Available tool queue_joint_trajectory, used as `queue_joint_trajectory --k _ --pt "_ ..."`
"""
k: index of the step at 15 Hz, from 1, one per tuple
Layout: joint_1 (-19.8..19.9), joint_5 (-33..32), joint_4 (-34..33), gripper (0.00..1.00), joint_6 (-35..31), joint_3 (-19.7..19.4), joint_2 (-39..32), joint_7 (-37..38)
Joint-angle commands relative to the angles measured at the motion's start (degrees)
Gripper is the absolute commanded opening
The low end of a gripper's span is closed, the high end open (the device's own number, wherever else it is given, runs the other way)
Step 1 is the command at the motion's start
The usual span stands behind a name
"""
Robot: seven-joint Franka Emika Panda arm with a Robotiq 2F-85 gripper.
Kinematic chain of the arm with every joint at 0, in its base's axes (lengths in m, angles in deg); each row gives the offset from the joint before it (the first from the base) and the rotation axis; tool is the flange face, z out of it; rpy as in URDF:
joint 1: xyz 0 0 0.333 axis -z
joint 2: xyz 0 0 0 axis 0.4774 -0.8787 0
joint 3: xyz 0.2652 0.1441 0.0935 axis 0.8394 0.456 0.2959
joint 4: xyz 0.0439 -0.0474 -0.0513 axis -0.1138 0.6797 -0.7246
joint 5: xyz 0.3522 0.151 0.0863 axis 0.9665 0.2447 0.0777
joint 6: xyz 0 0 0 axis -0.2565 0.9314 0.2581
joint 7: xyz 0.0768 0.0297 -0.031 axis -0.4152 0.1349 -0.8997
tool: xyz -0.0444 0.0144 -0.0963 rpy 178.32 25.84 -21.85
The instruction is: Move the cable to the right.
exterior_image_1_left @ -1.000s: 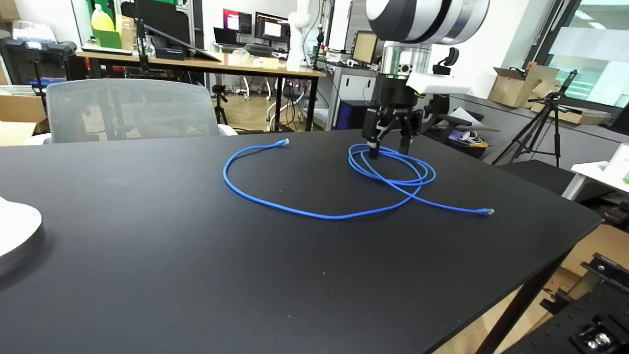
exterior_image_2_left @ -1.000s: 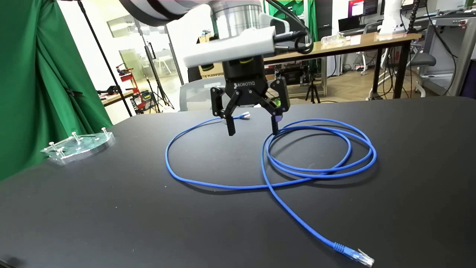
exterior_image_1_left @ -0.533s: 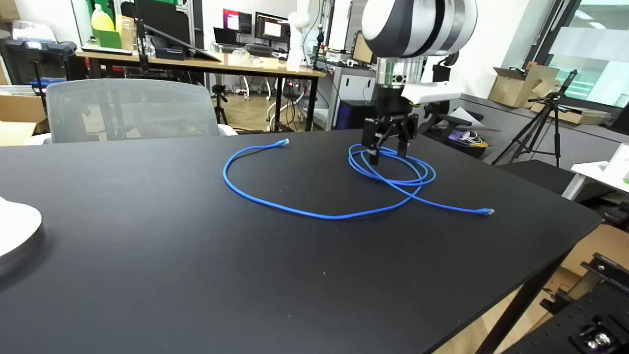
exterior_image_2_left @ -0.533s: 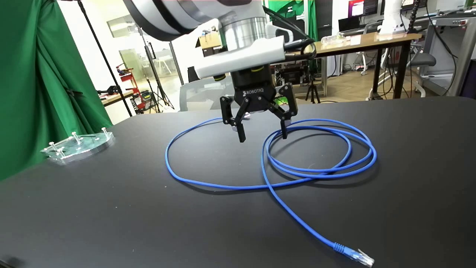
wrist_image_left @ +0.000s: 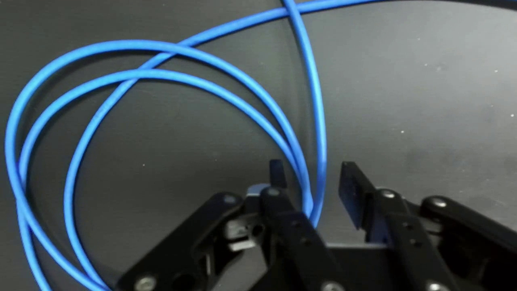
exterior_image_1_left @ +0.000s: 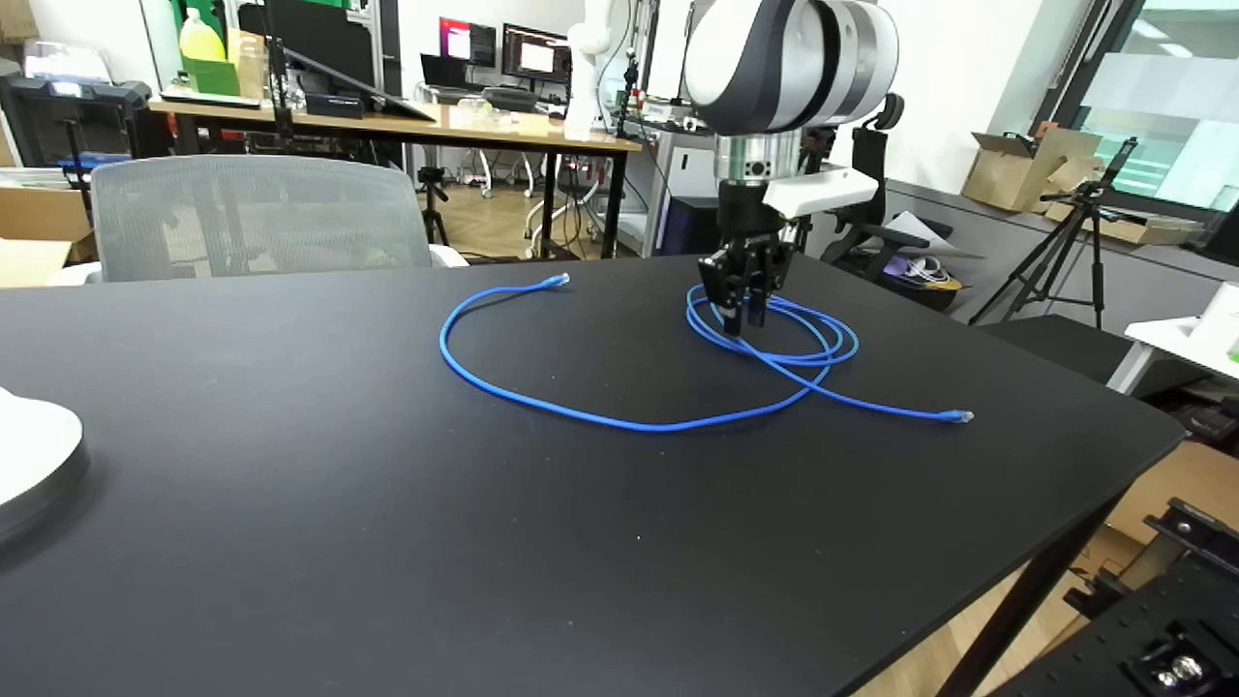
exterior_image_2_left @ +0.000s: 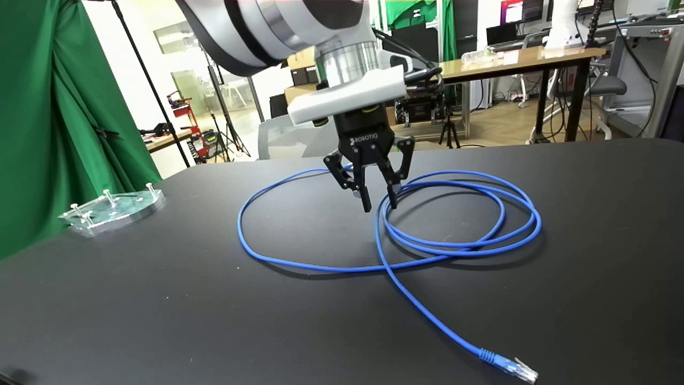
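Observation:
The bright blue cable (exterior_image_1_left: pixel 647 427) lies loosely looped on the black table; in an exterior view its near connector (exterior_image_2_left: pixel 513 368) points to the lower right. Over the coil's edge, in both exterior views, hangs my gripper (exterior_image_1_left: pixel 743 322), fingers downward. Seen from the wrist, several strands of the cable (wrist_image_left: pixel 320 121) run between the two fingers of the gripper (wrist_image_left: pixel 313 182), with gaps on both sides. The jaws are partly open and grip nothing. Whether the fingertips touch the table cannot be told. The strands' continuation under the gripper body is hidden.
A white round-edged object (exterior_image_1_left: pixel 34 455) sits at the table's side. A clear plate with upright screws (exterior_image_2_left: pixel 115 211) rests near the green curtain (exterior_image_2_left: pixel 59 123). Behind the table (exterior_image_1_left: pixel 387 542) stands a grey mesh chair (exterior_image_1_left: pixel 261 218).
My gripper has come down closer to the table over the coil's edge, and its fingers have moved much nearer each other. The cable lies as before.

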Motion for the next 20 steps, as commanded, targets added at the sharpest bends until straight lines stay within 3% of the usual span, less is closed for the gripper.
queue_joint_trajectory --k 1,3,9,15,20 --pt "-0.8 -1.7 -3.2 0.11 1.5 -0.3 -2.4 2.7" --pt "-0.9 -1.5 -3.7 0.01 1.5 -0.1 -3.1 2.5" --pt "0.0 1.3 -1.4 0.02 1.2 4.1 0.3 -0.8" --pt "4.2 20.9 -0.7 0.02 2.6 14.3 4.8 -1.8" --pt "2.1 30.9 -1.2 0.02 -1.3 13.4 6.0 5.8"
